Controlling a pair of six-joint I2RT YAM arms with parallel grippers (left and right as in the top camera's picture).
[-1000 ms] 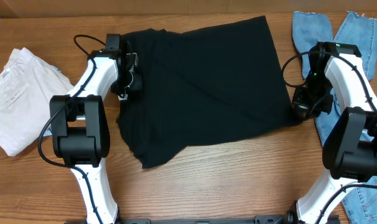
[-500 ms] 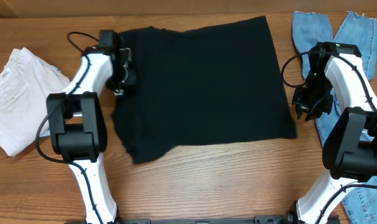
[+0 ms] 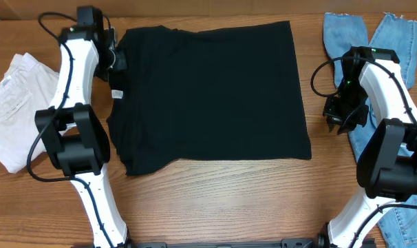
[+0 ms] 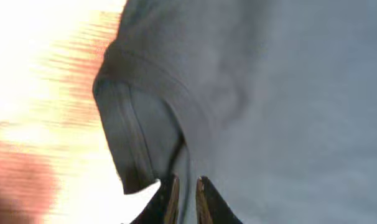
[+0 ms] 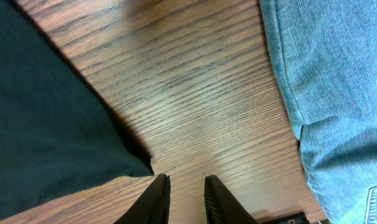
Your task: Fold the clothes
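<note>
Black garment [image 3: 208, 89] lies spread flat, its far-left corner at the left gripper [image 4: 186, 186]. The jaws are nearly together at a hem fold; gripping or not, cannot tell.

Right gripper [image 5: 187, 183] is slightly parted and empty, over bare table [image 5: 195, 93] just off the garment's corner.

Risk: thin cloth bunches or slips if one corner lifts alone.

Jeans [image 5: 338, 93] lie close on the right gripper's outer side and could snag. White bundle [image 3: 19, 103] sits outside the left gripper. Open wood behind both.
</note>
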